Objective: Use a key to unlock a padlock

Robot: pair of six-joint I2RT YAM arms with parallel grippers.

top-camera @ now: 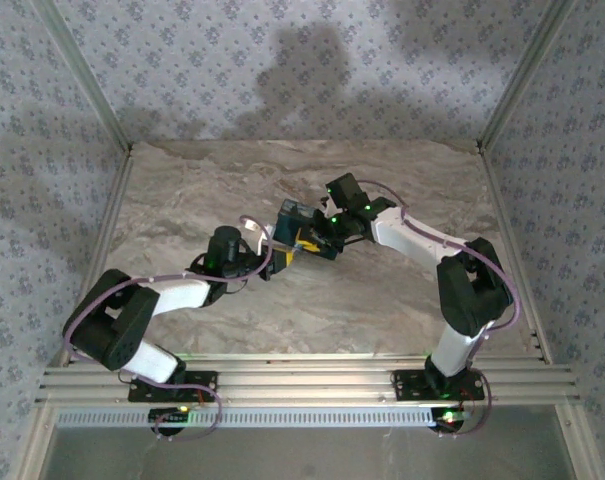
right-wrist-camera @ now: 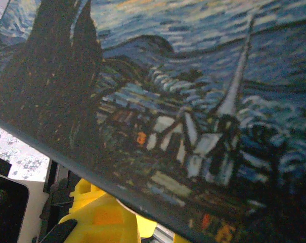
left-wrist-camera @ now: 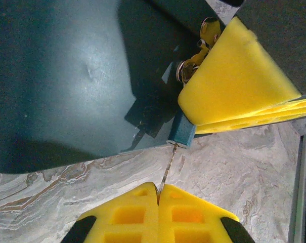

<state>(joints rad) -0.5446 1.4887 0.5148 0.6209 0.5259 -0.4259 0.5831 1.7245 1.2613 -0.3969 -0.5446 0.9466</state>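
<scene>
One box (right-wrist-camera: 168,101), a chunky block printed with a swirling night-sky painting, is near the middle of the marble table (left-wrist-camera: 233,172). It looks heavy, rigid and smooth-sided, so its slick faces would likely slip and its edges seem the surer hold. Against the box's dark side, the right claw (left-wrist-camera: 203,119) has its fingers nearly together and appears to hold a small blue padlock there. One key (left-wrist-camera: 182,133), tiny, light and probably easy to twist askew, has its blade going into the padlock's lower end. Below the padlock, the left claw (left-wrist-camera: 158,198) is pressed together on the key's head.
</scene>
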